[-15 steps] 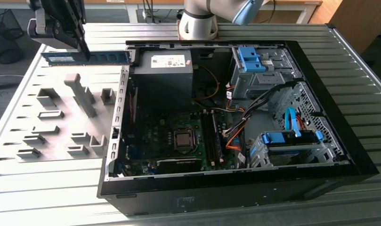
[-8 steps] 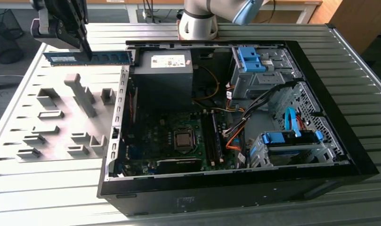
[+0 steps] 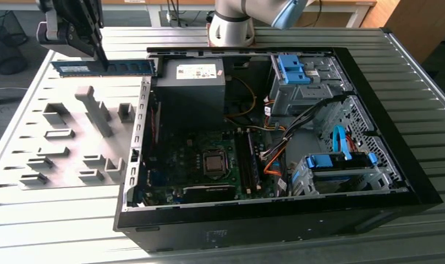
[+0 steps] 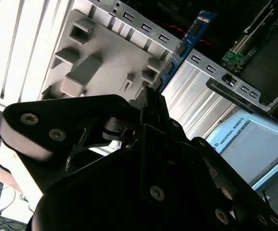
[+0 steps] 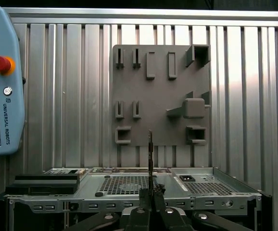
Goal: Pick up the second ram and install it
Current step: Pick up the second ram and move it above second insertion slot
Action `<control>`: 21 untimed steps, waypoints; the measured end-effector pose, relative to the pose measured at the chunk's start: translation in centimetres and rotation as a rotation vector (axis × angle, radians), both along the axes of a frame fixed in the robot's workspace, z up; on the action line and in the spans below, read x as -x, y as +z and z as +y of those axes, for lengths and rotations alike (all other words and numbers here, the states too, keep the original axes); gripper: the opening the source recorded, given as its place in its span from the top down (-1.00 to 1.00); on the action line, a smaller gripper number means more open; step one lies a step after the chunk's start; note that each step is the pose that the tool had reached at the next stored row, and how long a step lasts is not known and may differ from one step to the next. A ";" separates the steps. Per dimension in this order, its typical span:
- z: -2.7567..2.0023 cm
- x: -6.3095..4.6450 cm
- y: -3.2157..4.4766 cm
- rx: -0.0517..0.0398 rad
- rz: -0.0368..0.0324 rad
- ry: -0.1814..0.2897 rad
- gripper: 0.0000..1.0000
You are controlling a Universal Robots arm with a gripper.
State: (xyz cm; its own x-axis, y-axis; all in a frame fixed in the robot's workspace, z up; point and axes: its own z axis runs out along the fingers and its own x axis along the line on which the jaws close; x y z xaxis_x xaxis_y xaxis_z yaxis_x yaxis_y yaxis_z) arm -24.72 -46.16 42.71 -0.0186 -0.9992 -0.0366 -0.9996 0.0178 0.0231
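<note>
Ram stick [image 3: 105,67] is pinched near its middle by the gripper [image 3: 101,59], whose fingers are pressed together on it. It is held level in the air at the exterior view's upper left, above the grey fixture plate [image 3: 75,144] and just beside the open computer case [image 3: 281,220]. In the first wrist view it is seen edge-on [image 5: 150,154] over the plate.

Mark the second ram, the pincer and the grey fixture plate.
second ram [image 3: 127,67]: exterior view, its flat face
pincer [image 3: 101,58]: exterior view, between the fingertips clamping the ram
grey fixture plate [image 5: 158,96]: first wrist view, bare middle patch
</note>
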 end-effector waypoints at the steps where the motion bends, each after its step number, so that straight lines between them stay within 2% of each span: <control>1: 0.00 -0.1 0.00 0.0000 0.0000 0.000 0.73; 12: 0.00 -1.2 0.00 0.0000 0.0000 0.000 0.73; 21: 0.00 -2.9 0.00 0.0000 0.0000 0.000 0.73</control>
State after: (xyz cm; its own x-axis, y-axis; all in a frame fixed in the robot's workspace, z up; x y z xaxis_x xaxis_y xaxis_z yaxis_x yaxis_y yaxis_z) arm -21.80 -46.16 42.71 -0.0188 -0.9992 -0.0365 -0.9996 0.0179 0.0231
